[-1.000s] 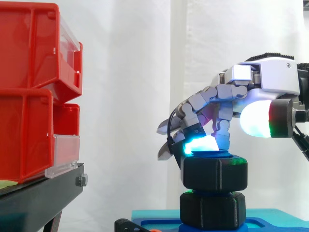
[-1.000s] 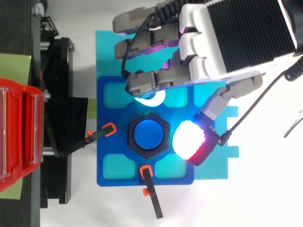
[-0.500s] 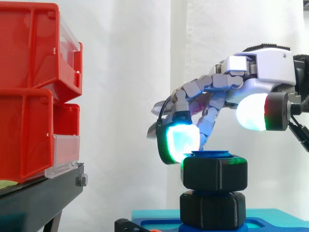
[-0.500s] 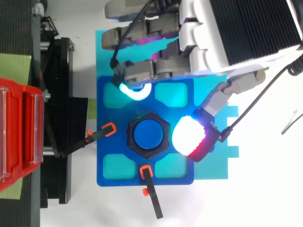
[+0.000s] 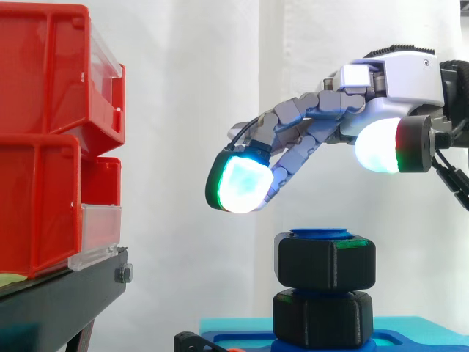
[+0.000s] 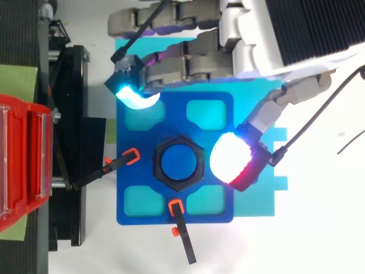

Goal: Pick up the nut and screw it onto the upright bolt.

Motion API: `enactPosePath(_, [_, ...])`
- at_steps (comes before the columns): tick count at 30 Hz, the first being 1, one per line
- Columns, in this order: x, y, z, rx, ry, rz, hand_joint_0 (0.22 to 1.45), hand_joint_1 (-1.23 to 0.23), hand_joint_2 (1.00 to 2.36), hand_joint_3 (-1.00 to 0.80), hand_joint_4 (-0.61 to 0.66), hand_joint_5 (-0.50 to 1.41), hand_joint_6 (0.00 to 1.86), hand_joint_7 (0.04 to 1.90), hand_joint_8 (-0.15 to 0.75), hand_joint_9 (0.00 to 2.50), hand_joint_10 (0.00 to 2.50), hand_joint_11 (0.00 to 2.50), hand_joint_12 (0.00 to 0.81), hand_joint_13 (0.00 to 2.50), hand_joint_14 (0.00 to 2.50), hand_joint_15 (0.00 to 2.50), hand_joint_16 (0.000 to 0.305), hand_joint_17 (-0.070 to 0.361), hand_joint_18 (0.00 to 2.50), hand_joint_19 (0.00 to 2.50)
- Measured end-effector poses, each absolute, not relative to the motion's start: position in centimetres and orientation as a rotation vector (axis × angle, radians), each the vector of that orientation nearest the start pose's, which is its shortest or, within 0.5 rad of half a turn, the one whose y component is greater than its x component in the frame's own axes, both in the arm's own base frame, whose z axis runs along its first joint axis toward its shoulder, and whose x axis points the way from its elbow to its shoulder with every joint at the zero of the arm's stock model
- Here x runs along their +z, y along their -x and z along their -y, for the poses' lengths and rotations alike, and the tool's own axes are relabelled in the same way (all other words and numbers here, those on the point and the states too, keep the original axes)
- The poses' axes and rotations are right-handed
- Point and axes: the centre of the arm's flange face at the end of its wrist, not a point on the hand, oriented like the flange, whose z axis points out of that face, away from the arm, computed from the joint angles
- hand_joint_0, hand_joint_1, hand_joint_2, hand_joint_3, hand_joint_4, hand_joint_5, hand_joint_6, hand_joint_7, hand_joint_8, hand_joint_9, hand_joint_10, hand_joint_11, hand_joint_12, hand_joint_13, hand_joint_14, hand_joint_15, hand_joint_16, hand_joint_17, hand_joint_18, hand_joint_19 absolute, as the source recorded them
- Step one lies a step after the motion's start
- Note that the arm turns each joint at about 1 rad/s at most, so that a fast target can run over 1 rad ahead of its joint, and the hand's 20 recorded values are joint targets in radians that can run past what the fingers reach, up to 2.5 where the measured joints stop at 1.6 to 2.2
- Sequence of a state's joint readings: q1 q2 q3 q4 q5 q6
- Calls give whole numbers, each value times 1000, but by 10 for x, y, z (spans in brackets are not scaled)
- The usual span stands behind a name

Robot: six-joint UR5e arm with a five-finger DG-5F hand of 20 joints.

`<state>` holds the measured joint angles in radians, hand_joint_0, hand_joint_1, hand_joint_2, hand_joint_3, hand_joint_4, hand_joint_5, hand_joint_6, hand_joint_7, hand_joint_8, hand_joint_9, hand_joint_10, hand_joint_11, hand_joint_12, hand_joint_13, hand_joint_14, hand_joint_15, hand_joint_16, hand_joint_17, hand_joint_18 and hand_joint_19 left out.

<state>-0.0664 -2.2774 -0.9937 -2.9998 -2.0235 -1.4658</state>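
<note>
1. We see two red bins [image 5: 44, 139] stacked at the left on a black stand [image 5: 58, 301], before a white curtain [image 5: 190, 88].
2. A blue plate [image 6: 173, 117] lies on a cyan sheet [image 6: 254, 202].
3. Two orange-tipped black clamps [image 6: 122, 160] reach onto that plate from adjacent sides.

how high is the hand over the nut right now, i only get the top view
Observer: In the side view the hand is well clear of the nut; open air lies between its fingertips and the nut's top.
Operator: is the nut on the bolt or loose
Observer: It sits on the bolt, whose blue top just shows above the nut.
Operator: anything under it
Observer: A second black hex piece sits below it on the blue base, with a thin gap between the two.
</note>
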Motion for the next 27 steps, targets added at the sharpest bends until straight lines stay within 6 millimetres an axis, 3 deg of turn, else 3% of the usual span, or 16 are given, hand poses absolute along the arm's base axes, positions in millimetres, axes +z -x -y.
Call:
enactPosePath(5, [331, -750, 128, 388, 230, -1560, 393, -138, 1000, -500, 141, -192, 501, 597, 245, 315, 0, 0, 398, 0, 0, 0, 65, 146, 0, 0])
enactPosePath(13, [306, -750, 106, 411, 216, -1563, 392, -98, 1000, -500, 136, -196, 501, 595, 238, 236, 0, 0, 391, 0, 0, 0, 67, 150, 0, 0])
enactPosePath(27, [301, -751, 94, 430, 217, -1559, 397, -80, 1000, -500, 180, -157, 503, 753, 262, 300, 0, 0, 399, 0, 0, 0, 67, 151, 0, 0])
